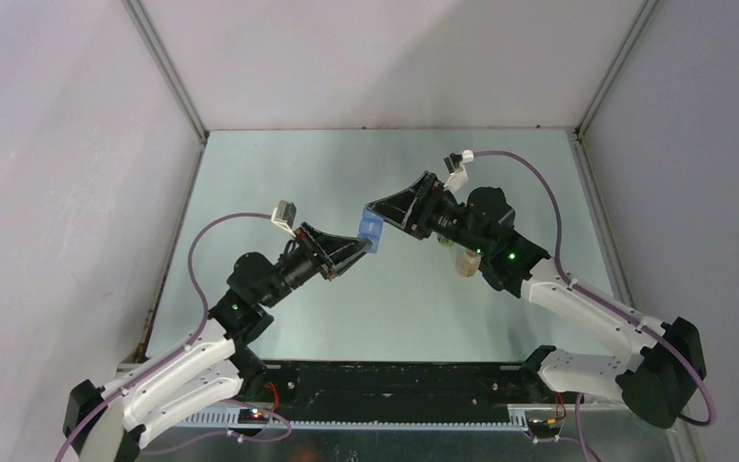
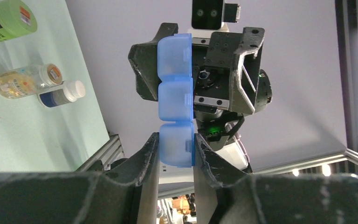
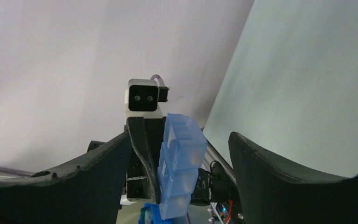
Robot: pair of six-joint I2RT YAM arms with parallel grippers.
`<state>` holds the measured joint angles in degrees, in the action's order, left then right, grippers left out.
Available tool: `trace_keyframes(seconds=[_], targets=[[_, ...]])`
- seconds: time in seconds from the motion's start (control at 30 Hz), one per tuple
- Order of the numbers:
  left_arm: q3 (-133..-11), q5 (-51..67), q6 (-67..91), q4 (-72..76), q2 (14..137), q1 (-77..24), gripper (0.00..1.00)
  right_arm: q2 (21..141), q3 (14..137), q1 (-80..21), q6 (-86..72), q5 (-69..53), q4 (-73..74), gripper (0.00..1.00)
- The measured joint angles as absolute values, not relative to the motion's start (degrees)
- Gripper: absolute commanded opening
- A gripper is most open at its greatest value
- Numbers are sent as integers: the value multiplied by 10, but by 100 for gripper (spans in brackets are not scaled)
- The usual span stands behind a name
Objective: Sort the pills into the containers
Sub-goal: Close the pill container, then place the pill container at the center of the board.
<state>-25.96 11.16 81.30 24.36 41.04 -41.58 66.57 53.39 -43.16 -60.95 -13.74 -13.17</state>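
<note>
Top external: your left gripper is clamped on the blue pill organizer, held off the surface at centre; right gripper stands apart around its free end. Hold left steady; close right squarely on that end.
</note>
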Motion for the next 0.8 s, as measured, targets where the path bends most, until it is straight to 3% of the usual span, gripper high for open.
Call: trace_keyframes(seconds=[0.33, 0.5, 0.8], targets=[[-233, 92, 765, 242, 451, -413, 1, 549, 522, -410, -558, 1, 27, 86], [-186, 98, 744, 289, 570, -411, 0, 475, 481, -379, -552, 48, 71, 86], [-177, 113, 725, 417, 781, -411, 0, 466, 459, -373, -548, 71, 125, 85]])
